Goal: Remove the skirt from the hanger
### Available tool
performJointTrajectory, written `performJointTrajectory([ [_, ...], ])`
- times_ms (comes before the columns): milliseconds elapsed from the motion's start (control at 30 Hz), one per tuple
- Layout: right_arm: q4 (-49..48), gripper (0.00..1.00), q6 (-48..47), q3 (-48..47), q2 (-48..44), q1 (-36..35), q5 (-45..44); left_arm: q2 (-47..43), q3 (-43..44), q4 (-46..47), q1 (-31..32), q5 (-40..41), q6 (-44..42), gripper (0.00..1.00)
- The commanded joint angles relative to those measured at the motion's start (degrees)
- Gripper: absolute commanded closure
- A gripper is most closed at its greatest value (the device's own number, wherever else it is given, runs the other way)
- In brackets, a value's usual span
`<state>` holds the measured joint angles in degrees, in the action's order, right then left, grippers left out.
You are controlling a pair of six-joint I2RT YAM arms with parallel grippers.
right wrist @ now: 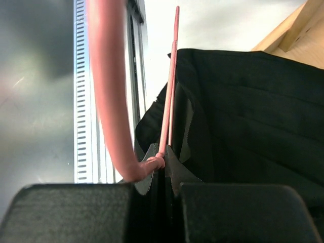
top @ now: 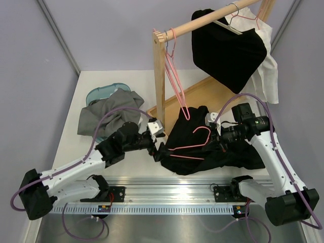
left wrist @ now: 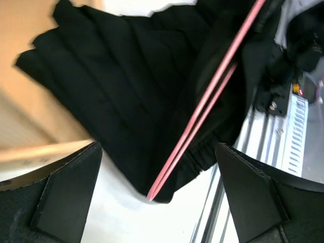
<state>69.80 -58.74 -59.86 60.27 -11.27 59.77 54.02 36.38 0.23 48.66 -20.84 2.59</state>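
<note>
The black skirt is held up above the white table near the front rail, on a pink hanger. My right gripper is shut on the hanger's neck at the base of the hook, and its fingertips pinch the thin pink wire with the skirt just behind. My left gripper stands wide open at the skirt's left corner. In the left wrist view the hanger's tip and the skirt's elastic edge lie just ahead of the spread fingers, untouched.
A wooden rack stands behind with an empty pink hanger, a hanging black garment and a white one. A grey garment pile lies over a teal basket at the left. The metal rail runs along the near edge.
</note>
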Motion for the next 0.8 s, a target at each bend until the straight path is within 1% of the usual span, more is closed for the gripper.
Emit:
performJointTrajectory([
  [0,2.6,1.00,-5.3,-2.1,0.9,-0.9,2.6,5.3,5.3,3.3,4.2,-3.2,-5.0,0.04],
  [33,2.6,1.00,-5.3,-2.2,1.0,-1.0,2.5,7.9,6.0,3.3,4.9,-2.8,-5.2,0.04],
  [200,2.3,1.00,-5.1,-1.8,1.1,-1.7,2.5,13.3,9.2,7.1,7.9,-2.9,-4.4,0.07],
  [333,2.2,1.00,-5.1,-1.7,1.3,-2.0,2.7,16.9,12.3,6.8,9.0,-2.5,-3.6,0.13],
  [500,2.4,1.00,-5.1,-2.1,1.8,-2.3,2.9,20.1,14.8,4.7,9.5,-2.0,-3.2,0.26],
  [567,2.5,1.00,-5.2,-2.1,1.8,-2.2,2.9,20.3,15.0,4.3,9.5,-2.7,-3.2,0.31],
  [600,2.6,1.00,-5.2,-2.1,1.8,-2.2,2.9,20.3,15.1,4.2,9.5,-3.0,-3.1,0.36],
  [667,2.7,1.00,-5.2,-2.0,2.0,-2.3,3.1,20.3,15.1,3.6,9.5,-3.7,-2.9,0.40],
  [767,2.6,1.00,-4.6,-2.3,2.2,-2.3,3.7,20.2,14.5,3.4,9.5,-5.3,-2.9,0.49],
])
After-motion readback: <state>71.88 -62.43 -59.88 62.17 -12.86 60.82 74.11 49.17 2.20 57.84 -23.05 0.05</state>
